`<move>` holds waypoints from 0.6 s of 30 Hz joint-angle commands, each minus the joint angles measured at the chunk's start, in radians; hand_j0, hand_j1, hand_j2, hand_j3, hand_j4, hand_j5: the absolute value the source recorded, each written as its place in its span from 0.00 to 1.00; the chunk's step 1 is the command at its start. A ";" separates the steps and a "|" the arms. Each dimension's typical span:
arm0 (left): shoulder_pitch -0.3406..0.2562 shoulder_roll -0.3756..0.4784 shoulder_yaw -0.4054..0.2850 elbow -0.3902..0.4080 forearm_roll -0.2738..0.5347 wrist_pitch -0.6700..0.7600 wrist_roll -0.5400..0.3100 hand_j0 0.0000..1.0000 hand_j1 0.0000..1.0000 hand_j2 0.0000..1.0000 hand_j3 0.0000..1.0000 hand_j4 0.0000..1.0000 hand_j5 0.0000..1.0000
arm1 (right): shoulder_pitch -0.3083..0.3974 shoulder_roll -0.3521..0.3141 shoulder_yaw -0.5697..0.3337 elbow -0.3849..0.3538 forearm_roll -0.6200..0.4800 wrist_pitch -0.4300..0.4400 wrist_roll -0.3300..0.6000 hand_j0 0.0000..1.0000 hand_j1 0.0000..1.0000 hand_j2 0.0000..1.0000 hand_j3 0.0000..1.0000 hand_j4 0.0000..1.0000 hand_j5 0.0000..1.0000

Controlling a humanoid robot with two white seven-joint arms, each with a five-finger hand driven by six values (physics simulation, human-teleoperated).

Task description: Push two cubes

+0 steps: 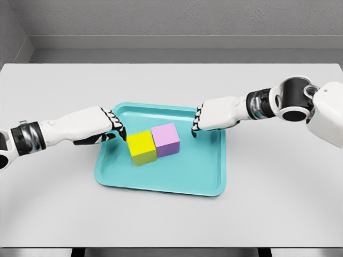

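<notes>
A yellow cube (141, 148) and a pink cube (165, 139) sit side by side, touching, in a teal tray (161, 179). My left hand (114, 128) reaches in from the left; its fingers are extended flat and hold nothing, with the tips just left of the yellow cube, close to it. My right hand (197, 124) comes in from the right with flat fingers and holds nothing; its fingertips hang over the tray's right part, a short gap from the pink cube.
The tray lies in the middle of a light grey table (278, 182). A grey wall stands behind the table's far edge.
</notes>
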 commanded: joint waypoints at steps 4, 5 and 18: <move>0.006 0.002 0.014 0.013 0.004 0.003 0.000 0.50 0.50 0.50 0.50 0.50 0.50 | 0.003 0.061 0.004 0.049 0.012 0.002 0.000 0.73 0.73 0.73 0.73 0.73 0.73; 0.005 0.004 0.019 0.013 0.004 0.003 0.000 0.51 0.51 0.51 0.51 0.51 0.51 | 0.003 0.062 0.004 0.049 0.012 0.002 0.000 0.73 0.73 0.73 0.73 0.73 0.73; 0.026 0.032 0.063 0.014 0.007 0.003 0.000 0.53 0.53 0.53 0.53 0.53 0.53 | 0.003 0.107 0.008 0.069 0.014 0.002 0.000 0.73 0.73 0.73 0.73 0.73 0.73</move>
